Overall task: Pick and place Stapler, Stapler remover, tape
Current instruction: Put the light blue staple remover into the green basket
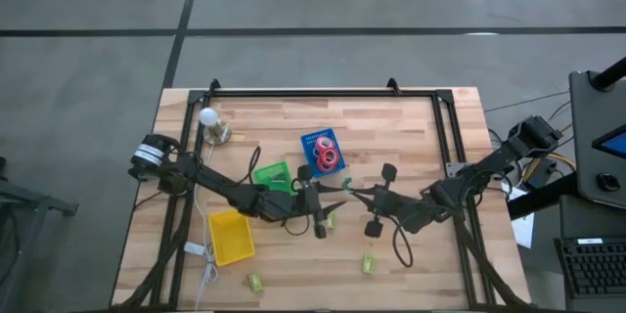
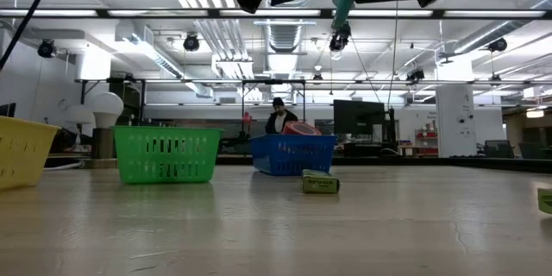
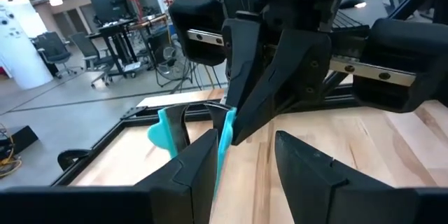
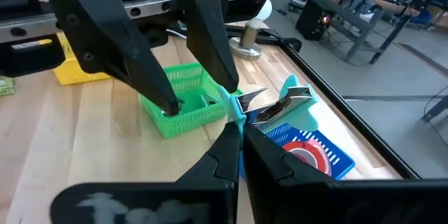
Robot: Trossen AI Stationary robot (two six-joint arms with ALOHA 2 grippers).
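Observation:
A teal staple remover (image 1: 344, 185) with metal claws is held in the air above the table's middle, between my two grippers. My right gripper (image 4: 238, 129) comes from the right and is shut on it. My left gripper (image 3: 245, 168) faces it from the left, open, its fingers on either side of the remover's teal edge (image 3: 225, 136). In the low view the remover (image 2: 345, 4) hangs high above the table. Red-pink tape rolls (image 1: 327, 156) lie in the blue bin (image 1: 311, 140). Small yellow-green staplers (image 1: 369, 262) lie on the table near its front edge. My right gripper pinches the staple remover's teal plastic handle (image 4: 233, 108) between its two fingers, reaching level from the table's right. The remover is lifted clear, and its metal claws (image 4: 280, 103) stick out beyond the fingertips. My left gripper has one finger (image 4: 213, 49) right beside the teal handle; I cannot tell whether it touches.
A green bin (image 1: 274, 175) sits just left of the grippers, the blue bin behind them, and a yellow bin (image 1: 232, 236) toward the front left. A lamp (image 1: 211, 123) stands at the far left. More staplers (image 1: 254, 282) (image 1: 330, 219) lie on the wood.

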